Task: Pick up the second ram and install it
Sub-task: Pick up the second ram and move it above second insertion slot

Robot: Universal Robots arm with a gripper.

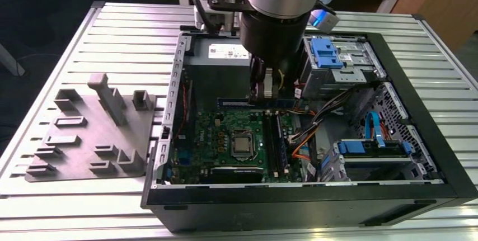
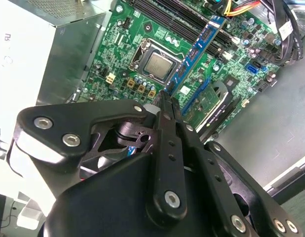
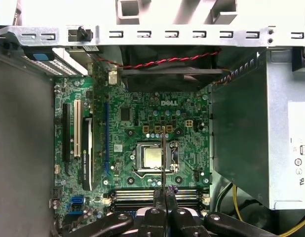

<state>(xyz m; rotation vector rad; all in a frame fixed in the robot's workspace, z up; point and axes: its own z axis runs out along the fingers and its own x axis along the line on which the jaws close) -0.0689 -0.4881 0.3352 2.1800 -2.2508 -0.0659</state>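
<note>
One ram [image 1: 233, 102], clamped in two jaws — above one motherboard [image 1: 220, 136]

Exterior view high, angled down into case [image 1: 299, 207]; both wrist views close over shared motherboard [image 2: 124, 47] [image 3: 135, 111].

Slatted metal tabletop [image 1: 112, 28]: grey plastic tray [image 1: 75, 160] toward the exterior view's left, open computer case [image 1: 299, 204] just beside it.
</note>
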